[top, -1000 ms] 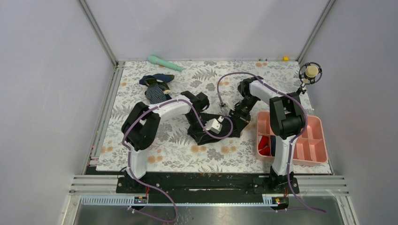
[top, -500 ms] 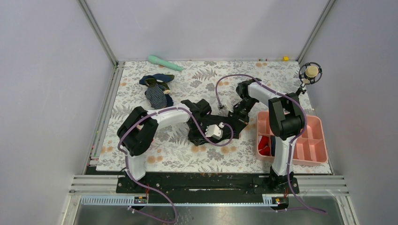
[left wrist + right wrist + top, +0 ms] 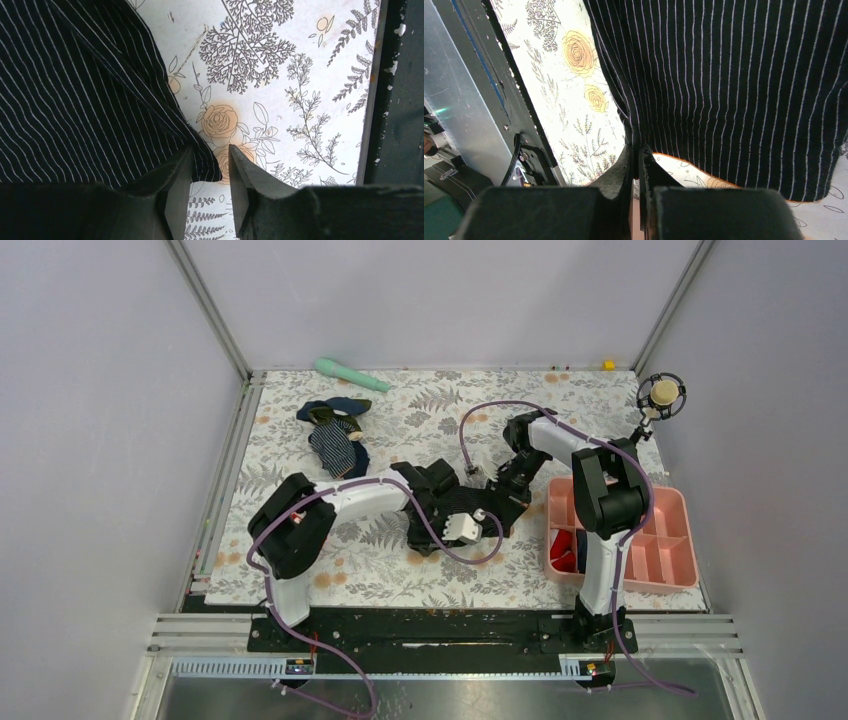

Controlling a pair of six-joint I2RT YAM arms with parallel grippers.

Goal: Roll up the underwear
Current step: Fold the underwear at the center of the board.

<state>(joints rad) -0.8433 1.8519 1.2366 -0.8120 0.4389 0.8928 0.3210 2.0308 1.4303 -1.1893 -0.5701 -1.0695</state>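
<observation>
toward the mat's (image 3: 380,578) front edge, the right gripper (image 3: 636,150) pinches the underwear (image 3: 734,90); the left gripper (image 3: 210,150) stands spread, seemingly astride its corner.

- Overhead view: bright, even, soft light; only faint shadows lie on the floral table (image 3: 350,582).
- Left wrist view: underwear (image 3: 75,90) stripes are sharp; the left gripper (image 3: 210,152), at the near edge, is dark and slightly soft.
- Right wrist view: equally bright, stripes crisp.

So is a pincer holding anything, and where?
The right pincer pinches the underwear by its edge; the left pincer is open around a corner.
</observation>
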